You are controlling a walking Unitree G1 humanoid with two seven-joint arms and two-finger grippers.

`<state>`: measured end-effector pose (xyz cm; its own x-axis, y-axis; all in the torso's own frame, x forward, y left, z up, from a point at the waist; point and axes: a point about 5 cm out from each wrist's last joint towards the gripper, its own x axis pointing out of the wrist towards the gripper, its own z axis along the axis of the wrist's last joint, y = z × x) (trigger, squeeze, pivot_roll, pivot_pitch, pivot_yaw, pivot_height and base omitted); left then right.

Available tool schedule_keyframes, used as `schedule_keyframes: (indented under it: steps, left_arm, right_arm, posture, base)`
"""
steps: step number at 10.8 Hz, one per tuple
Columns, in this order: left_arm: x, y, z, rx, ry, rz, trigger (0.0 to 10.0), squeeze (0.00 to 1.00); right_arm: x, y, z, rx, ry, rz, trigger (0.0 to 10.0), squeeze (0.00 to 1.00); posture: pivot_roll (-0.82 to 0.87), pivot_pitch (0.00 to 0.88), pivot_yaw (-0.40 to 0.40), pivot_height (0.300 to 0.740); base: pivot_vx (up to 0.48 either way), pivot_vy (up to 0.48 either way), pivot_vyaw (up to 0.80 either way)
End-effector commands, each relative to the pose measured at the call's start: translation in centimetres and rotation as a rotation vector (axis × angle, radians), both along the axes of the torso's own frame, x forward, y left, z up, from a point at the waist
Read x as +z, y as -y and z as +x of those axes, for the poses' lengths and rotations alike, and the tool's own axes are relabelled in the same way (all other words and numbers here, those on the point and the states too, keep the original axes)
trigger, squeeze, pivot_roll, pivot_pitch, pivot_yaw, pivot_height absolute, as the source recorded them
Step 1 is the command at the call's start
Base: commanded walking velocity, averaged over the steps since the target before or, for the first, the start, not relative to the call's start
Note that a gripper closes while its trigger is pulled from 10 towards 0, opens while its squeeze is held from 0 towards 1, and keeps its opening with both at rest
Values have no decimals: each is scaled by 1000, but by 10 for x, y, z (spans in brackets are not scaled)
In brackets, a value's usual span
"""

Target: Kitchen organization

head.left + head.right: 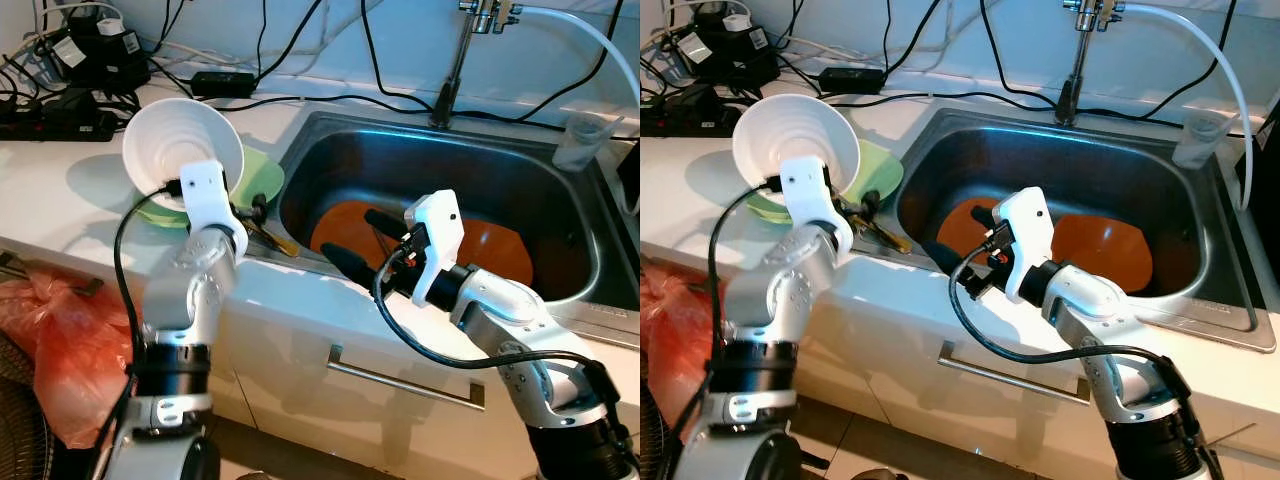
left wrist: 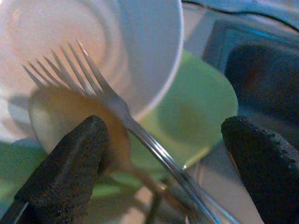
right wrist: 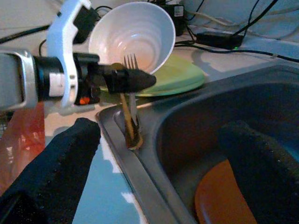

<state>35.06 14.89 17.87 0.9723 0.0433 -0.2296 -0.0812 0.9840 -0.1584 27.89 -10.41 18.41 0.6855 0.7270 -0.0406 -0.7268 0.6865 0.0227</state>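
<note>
Along the left rim of the steel sink (image 1: pixel 330 130), where the white counter (image 1: pixel 60 190) drops into the basin, a fork (image 3: pixel 132 100) and a wooden spoon (image 3: pixel 125 116) lie side by side with their handle ends on the sink edge and their heads up against a white bowl (image 1: pixel 180 140). The bowl is tipped on its side on a green plate (image 1: pixel 262 175), mouth facing the near right, so little free counter remains between plate and basin. The left end effector (image 1: pixel 252 215) reaches from the near left over the counter's front edge, its arm bent upward at the elbow; the left wrist view shows its two fingers (image 2: pixel 70 168) spread wide on either side of the fork and spoon, gripping nothing. The right end effector (image 1: pixel 362 240) stretches leftward across the near rim of the sink, fingers well apart and empty, aimed at the same utensils. The right wrist view brings out what the head views barely show: the utensil handles overhanging the rim. One orange plate lies flat in the basin. Black cables (image 1: pixel 90 60) and power adapters crowd the far left of the counter, and a faucet (image 1: pixel 455 70) stands behind the sink.
</note>
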Motion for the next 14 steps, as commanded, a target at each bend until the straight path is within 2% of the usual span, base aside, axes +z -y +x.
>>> schedule_keyframes:
  steps: [1, 4, 7, 9, 12, 14]
  left_arm:
    - [8, -5, 4, 8, 29, 8, 10000, 0]
    - [17, -12, 10, -11, 58, 87, 10000, 0]
    - [20, -16, 12, -24, 68, 117, 10000, 0]
    - [32, -15, 15, -171, 97, 220, 10000, 0]
    - [53, -38, 20, -332, 114, 401, 10000, 0]
    - [52, -49, 15, -500, 58, 457, 10000, 0]
  right_arm:
    - [1, -1, -3, -2, 14, 4, 10000, 0]
    - [0, -1, -3, -7, 11, 9, 10000, 0]
    - [-1, -3, -3, -10, 11, 15, 10000, 0]
    - [-2, -4, -2, -13, 10, 20, 10000, 0]
    - [-3, -4, -1, -15, 9, 24, 10000, 0]
    - [-3, -3, 0, -13, 12, 20, 10000, 0]
  posture:
    - [20, 0, 46, 740]
    - [26, 0, 51, 740]
    - [30, 0, 56, 740]
    - [44, 0, 59, 740]
    - [50, 0, 57, 740]
    - [53, 0, 54, 740]
  base:
    - [0, 0, 0]
    - [0, 0, 0]
    - [0, 0, 0]
    - [0, 0, 0]
    - [0, 0, 0]
    - [0, 0, 0]
